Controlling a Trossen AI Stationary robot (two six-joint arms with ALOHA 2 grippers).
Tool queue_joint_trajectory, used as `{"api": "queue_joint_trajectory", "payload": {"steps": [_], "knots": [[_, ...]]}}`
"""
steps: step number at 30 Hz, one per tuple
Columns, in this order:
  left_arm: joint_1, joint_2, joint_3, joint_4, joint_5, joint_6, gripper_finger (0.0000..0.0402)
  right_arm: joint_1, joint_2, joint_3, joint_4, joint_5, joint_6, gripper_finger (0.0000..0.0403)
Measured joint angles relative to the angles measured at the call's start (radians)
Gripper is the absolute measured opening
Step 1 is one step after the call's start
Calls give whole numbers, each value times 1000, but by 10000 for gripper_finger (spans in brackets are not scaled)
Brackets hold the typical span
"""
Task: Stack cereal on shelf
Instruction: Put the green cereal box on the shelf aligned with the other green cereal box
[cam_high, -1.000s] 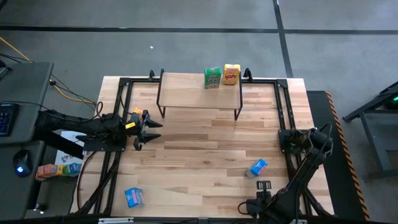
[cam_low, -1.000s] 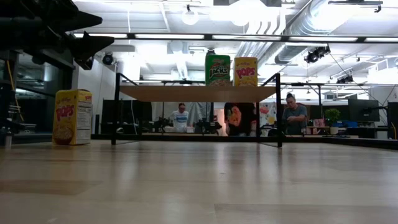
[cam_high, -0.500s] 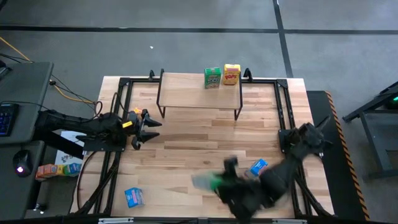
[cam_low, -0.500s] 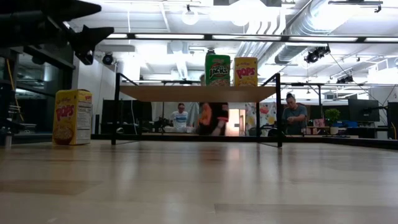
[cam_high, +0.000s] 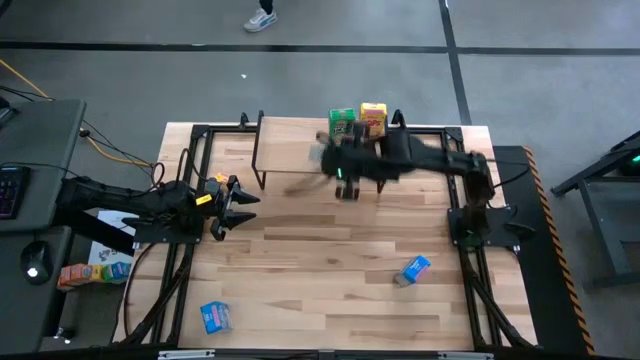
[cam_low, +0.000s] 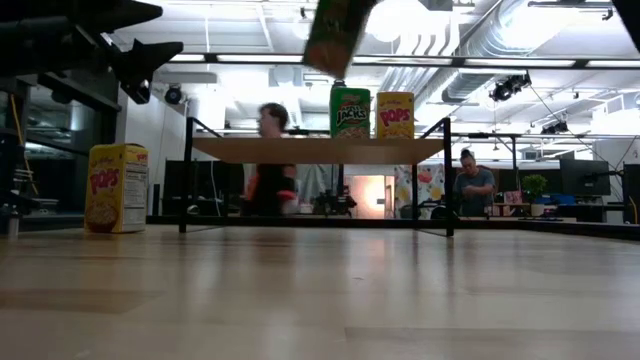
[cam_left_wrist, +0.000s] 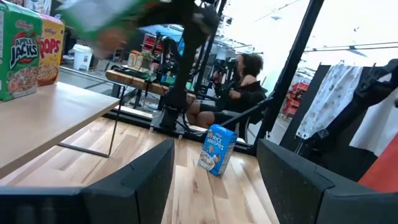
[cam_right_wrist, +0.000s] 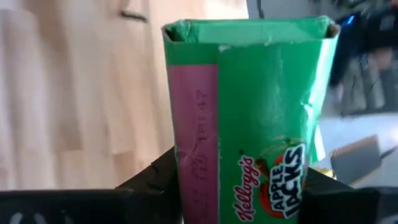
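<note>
So two boxes (cam_high: 358, 122) stand on the shelf (cam_high: 290, 150), the right gripper (cam_high: 330, 158) pinches a green box (cam_right_wrist: 249, 124) above it, the left gripper (cam_high: 238, 205) waits spread apart, and three boxes are left.

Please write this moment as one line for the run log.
right gripper: holds green cereal box above shelf | left gripper: open, waiting at table's left | on shelf: green box, yellow box

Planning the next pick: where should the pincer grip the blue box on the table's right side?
Take the blue box near its top, from above, closing on its two broad faces. It stands upright and turned diagonally, so the wrist would likely need rotating to match.
</note>
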Motion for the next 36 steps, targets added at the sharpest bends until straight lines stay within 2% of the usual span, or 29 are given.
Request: {"api": "queue_joint_trajectory", "payload": {"steps": [6,12,20,29,36], "knots": [[0,0,0,0,0,42,222,-193,0,-32,-3,-145,-86,150],[0,0,0,0,0,52,222,-302,0,-84,-12,-330,-180,150],[0,0,0,0,0,53,222,-356,0,-163,1,-330,-238,150],[0,0,0,0,0,53,222,-367,0,-202,31,-464,-238,150],[0,0,0,0,-1,53,222,-366,-1,-202,49,-458,-229,150]]}}
